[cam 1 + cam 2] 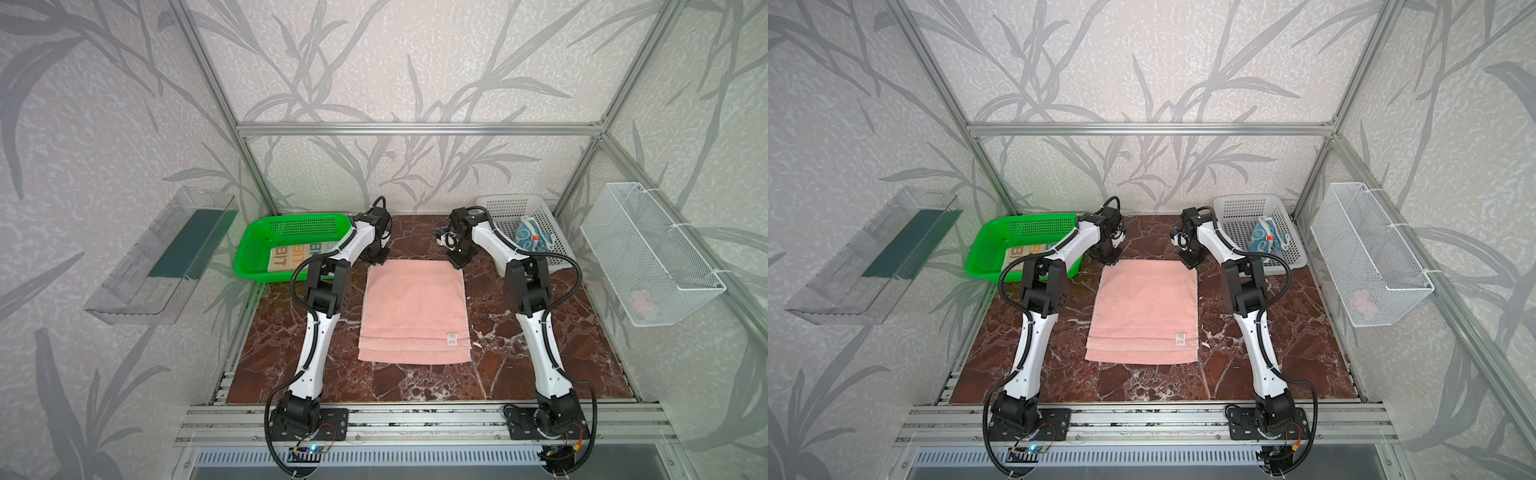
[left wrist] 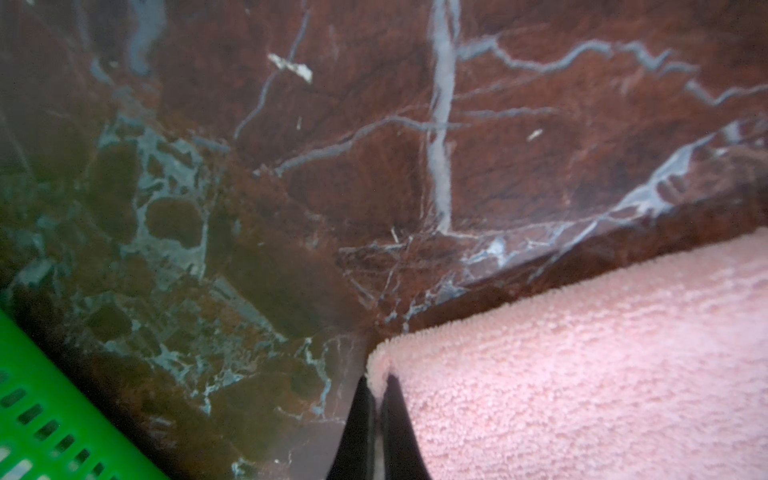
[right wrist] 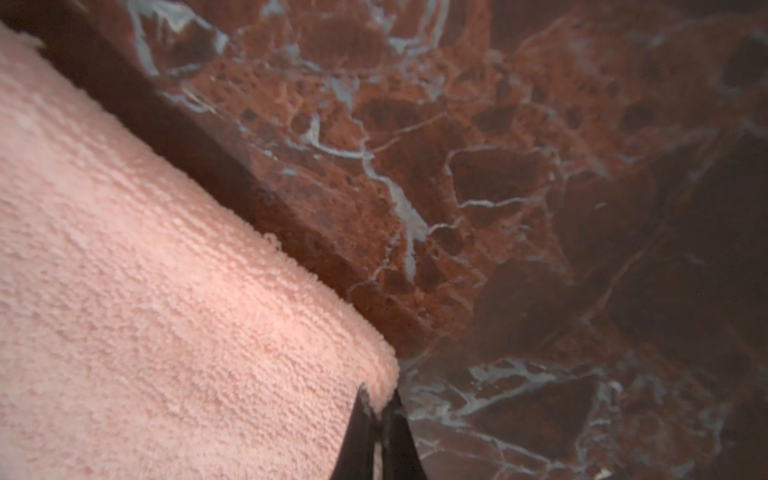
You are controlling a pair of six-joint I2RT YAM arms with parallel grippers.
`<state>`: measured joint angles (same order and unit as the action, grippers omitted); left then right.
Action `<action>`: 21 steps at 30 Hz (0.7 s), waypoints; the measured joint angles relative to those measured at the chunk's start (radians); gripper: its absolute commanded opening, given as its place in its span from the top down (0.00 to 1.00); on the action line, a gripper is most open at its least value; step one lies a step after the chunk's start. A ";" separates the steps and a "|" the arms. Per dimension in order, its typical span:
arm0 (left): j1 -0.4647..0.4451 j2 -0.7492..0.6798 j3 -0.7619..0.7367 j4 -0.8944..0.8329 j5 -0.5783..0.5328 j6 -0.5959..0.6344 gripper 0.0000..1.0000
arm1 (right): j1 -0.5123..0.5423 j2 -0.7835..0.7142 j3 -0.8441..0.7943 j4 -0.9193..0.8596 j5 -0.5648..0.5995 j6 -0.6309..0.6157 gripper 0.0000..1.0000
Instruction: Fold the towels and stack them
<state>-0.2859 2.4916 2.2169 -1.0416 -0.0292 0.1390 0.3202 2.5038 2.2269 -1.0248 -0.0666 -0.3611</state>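
The pink towel (image 1: 414, 309) (image 1: 1144, 309) lies folded in layers in the middle of the marble table, a small label near its front right corner. My left gripper (image 1: 379, 261) (image 2: 376, 384) is shut on the pink towel (image 2: 582, 365) at its far left corner. My right gripper (image 1: 456, 262) (image 3: 380, 401) is shut on the pink towel (image 3: 166, 291) at its far right corner. The cream towel with letters (image 1: 297, 255) lies in the green basket (image 1: 291, 222). The teal towel (image 1: 530, 237) sits crumpled in the white basket (image 1: 511, 208).
The green basket (image 1: 1000, 249) stands at the back left, its wall (image 2: 37, 415) close to my left gripper. The white basket (image 1: 1246, 210) stands at the back right. A clear bin (image 1: 162, 257) hangs on the left wall, a wire basket (image 1: 648, 253) on the right.
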 measured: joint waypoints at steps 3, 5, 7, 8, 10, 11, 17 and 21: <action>0.002 -0.006 -0.010 0.027 -0.011 0.000 1.00 | -0.005 -0.025 -0.048 0.066 -0.010 -0.004 1.00; 0.003 -0.009 -0.010 0.047 -0.023 0.000 1.00 | -0.010 -0.037 -0.076 0.112 -0.018 -0.006 1.00; 0.005 -0.015 -0.010 0.072 -0.036 0.000 1.00 | -0.018 -0.050 -0.102 0.162 -0.025 -0.010 1.00; 0.005 -0.018 -0.010 0.082 -0.043 0.000 1.00 | -0.021 -0.054 -0.112 0.185 -0.028 -0.011 1.00; 0.005 -0.030 -0.010 0.112 -0.062 0.000 1.00 | -0.027 -0.068 -0.132 0.237 -0.030 -0.018 1.00; 0.005 -0.035 -0.010 0.123 -0.070 0.000 1.00 | -0.028 -0.071 -0.136 0.253 -0.030 -0.019 1.00; 0.005 -0.058 0.016 0.189 -0.111 0.011 1.00 | -0.036 -0.087 -0.122 0.346 -0.028 -0.033 1.00; 0.006 -0.058 0.050 0.221 -0.127 0.022 1.00 | -0.045 -0.087 -0.081 0.355 -0.031 -0.036 1.00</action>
<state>-0.2802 2.4340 2.2673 -0.8207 -0.1558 0.1612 0.2749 2.4172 2.1456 -0.6697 -0.0971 -0.3973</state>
